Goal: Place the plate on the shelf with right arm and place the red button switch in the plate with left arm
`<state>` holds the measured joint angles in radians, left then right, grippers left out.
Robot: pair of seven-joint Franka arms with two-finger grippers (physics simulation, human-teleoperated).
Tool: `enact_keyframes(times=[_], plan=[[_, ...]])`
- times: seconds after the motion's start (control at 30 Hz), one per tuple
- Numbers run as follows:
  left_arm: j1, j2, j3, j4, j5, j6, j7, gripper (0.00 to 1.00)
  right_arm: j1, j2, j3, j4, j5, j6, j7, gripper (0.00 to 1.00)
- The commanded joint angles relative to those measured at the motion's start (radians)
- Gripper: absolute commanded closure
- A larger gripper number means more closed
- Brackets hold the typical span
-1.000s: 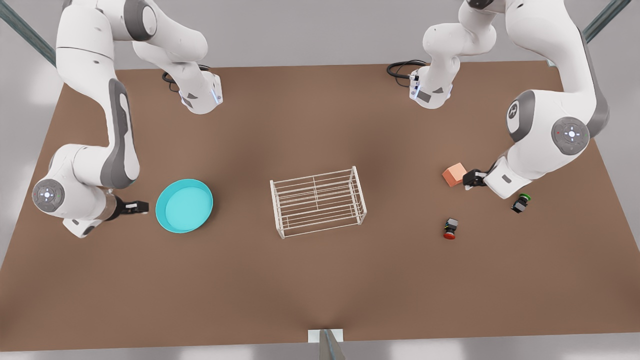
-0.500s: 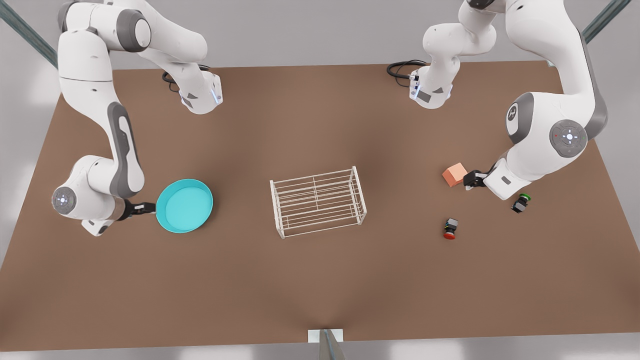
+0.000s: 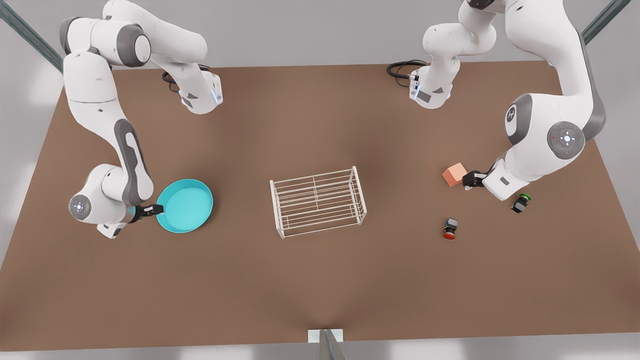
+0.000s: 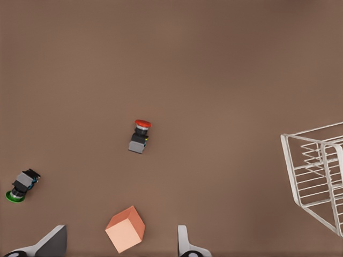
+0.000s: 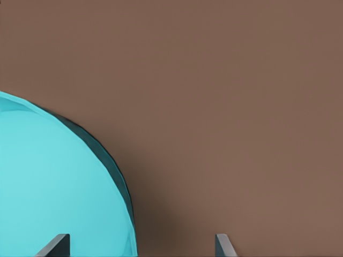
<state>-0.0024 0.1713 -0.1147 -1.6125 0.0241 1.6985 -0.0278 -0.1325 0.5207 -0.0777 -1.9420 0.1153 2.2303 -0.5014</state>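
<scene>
On the front view's left, the right claw (image 3: 156,210) sits low over the brown tabletop (image 3: 320,280) at the edge of the plate (image 3: 185,205), its two fingers spread wide with the turquoise rim passing between them in the right wrist view, one fingertip (image 5: 53,245) over the dish's floor and the other over bare tabletop; whether either pad touches the rim cannot be told, and the plate rests flat on the tabletop. At centre stands the shelf (image 3: 318,201), a white wire rack upright on the tabletop with its slatted top bare, well apart from the plate. Further toward the front view's right, the orange-pink cube (image 3: 454,174) lies on the tabletop with the left claw (image 3: 468,180) just beside it; in the left wrist view that claw's fingers (image 4: 185,245) are parted wide and hold nothing, with the cube (image 4: 125,229) lying between them. The red button switch (image 3: 450,228) lies on its side on the tabletop nearer the camera than the cube, apart from the left claw, its red cap facing away from the claw in the left wrist view (image 4: 140,136). Near the front view's right edge, the green button switch (image 3: 520,202) lies on the tabletop close under the left arm's wrist.
</scene>
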Motion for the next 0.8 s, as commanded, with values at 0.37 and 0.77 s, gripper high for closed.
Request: enact_keyframes(times=[0.37, 0.77], plan=[[0.001, -0.001, 0.0, -0.001, 0.002, 0.0, -0.007, 0.0, -0.003, 0.033, 0.015, -0.005, 0.014, 0.026, -0.111, 0.2], [0.001, -0.001, 0.001, -0.003, 0.002, 0.0, -0.007, 0.0, -0.003, 0.042, 0.015, -0.002, 0.04, 0.012, -0.143, 0.61]])
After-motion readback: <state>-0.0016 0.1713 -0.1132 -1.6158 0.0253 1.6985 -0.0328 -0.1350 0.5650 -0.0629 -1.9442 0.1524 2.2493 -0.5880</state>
